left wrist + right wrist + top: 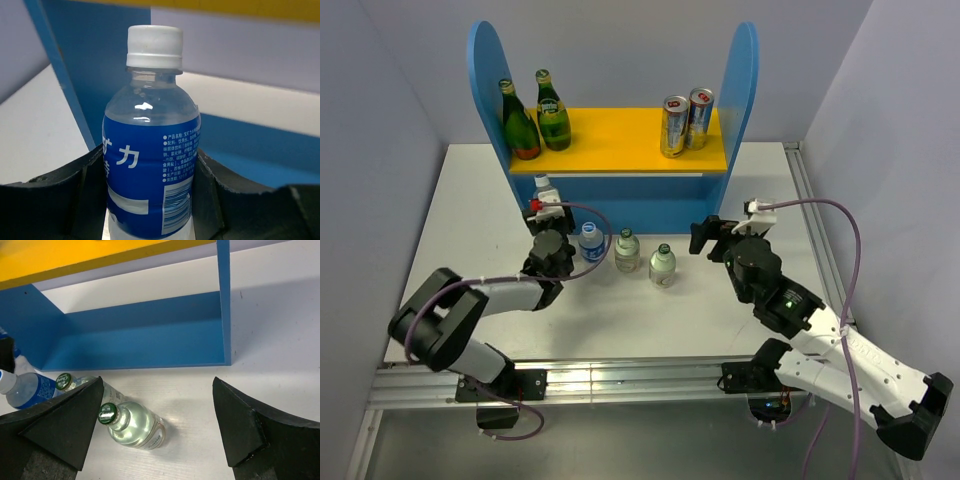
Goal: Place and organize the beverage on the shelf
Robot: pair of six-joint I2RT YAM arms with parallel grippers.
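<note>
Nearest the arm bases, three small bottles stand loose on the table (470, 200): a blue-label bottle (590, 242), a left clear bottle (627, 250) and a right clear bottle (662, 265), both green-capped. The right gripper (157, 390) hangs over the table just right of them, its fingers wide apart and holding nothing. The fingers sit well above the right clear bottle, so a sideways move would pass over it.

Further in, the left gripper (546, 208) is clamped on a water bottle (150, 150) with a white cap, a finger against the label on either side. The bottle is upright at the left mouth of the lower bay of the shelf (485, 90), just beside the left side panel. Whether its base rests on anything is hidden.

On the yellow upper board, two green glass bottles (535, 118) stand at the left and two cans (686, 122) at the right.

The main risk lies with the water bottle. Let go while it hangs off the floor or leans, it would likely tip. Pushed further left, it may strike the panel and twist in the grip. Fingers pulled back before they are fully clear could drag it over
</note>
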